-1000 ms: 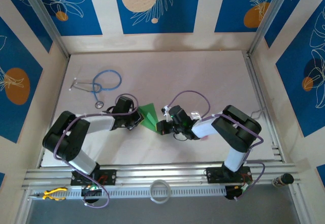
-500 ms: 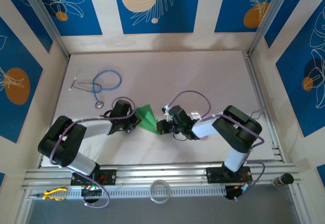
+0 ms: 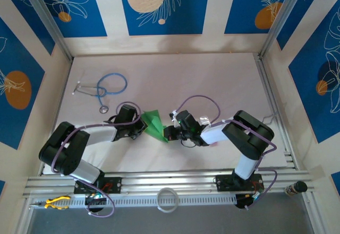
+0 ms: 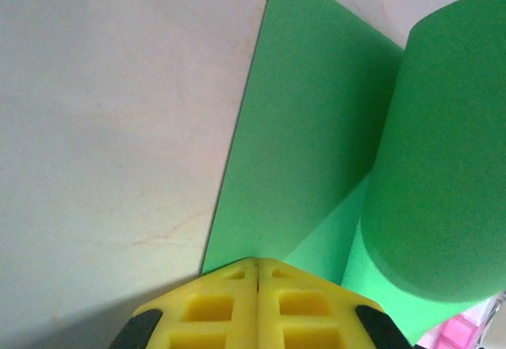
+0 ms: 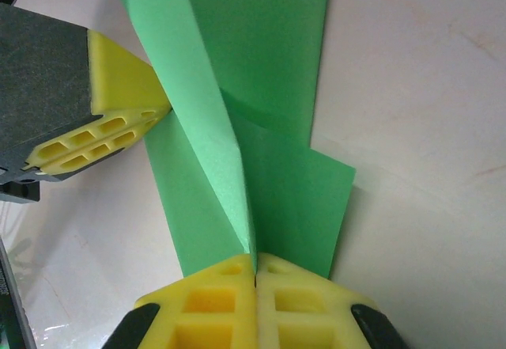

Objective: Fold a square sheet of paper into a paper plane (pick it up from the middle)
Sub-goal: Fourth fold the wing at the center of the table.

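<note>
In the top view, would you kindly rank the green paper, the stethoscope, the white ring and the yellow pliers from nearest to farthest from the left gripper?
1. Green paper, right at the left gripper tips.
2. Stethoscope, farther back on the left.
3. White ring, on the near rail, centre.
4. Yellow pliers, near-left corner.

The pale, matte whitish bench (image 3: 212,75) carries a blue-tubed stethoscope with metal earpieces (image 3: 100,89) at its ten o'clock. A creased bright-green paper sheet (image 3: 154,122) lies just toward six o'clock from centre, partly flat on the surface.
</note>
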Robot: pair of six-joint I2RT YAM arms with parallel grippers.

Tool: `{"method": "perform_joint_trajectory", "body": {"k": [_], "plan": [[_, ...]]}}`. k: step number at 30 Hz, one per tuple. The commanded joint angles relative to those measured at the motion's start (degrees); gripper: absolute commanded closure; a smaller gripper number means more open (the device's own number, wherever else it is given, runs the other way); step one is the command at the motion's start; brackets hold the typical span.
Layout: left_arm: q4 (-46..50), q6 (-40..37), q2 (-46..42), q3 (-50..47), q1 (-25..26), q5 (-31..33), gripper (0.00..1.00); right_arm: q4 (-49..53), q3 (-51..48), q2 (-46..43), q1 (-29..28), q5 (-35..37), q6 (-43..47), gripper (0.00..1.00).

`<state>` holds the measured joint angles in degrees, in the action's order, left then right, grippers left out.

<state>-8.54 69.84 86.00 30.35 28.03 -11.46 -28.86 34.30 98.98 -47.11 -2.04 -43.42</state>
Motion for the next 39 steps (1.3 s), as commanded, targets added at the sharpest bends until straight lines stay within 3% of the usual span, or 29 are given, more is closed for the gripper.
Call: {"method": "perform_joint_trajectory", "body": {"k": [1, 15, 21, 27, 31, 39], "plan": [[2.21, 0.88, -1.10, -1.21, 0.14, 2.98, 1.00, 2.50, 1.46, 0.55, -0.87, -1.47, -0.79, 0.96], [0.29, 2.06, -1.87, -1.97, 0.51, 2.77, 1.00, 6.49, 4.45, 1.84, -2.19, -1.32, 2.23, 0.95], [1.89, 1.79, -8.16, -2.74, 0.53, 5.18, 0.68, 9.71, 5.68, 0.51, -2.36, 0.36, 9.65, 0.95], [5.74, -0.32, -14.83, -1.61, 0.27, 7.33, 0.47, 10.49, 6.38, -0.23, -2.72, 1.15, 16.03, 0.95], [8.50, -2.34, -14.68, 1.11, -0.49, 5.48, 0.36, 10.95, 6.89, -0.44, -3.05, 2.06, 19.20, 0.94], [11.46, -3.28, -8.10, 6.08, -1.97, 0.76, 0.36, 9.62, 6.75, -0.77, -3.68, 3.03, 23.98, 0.94]]}}
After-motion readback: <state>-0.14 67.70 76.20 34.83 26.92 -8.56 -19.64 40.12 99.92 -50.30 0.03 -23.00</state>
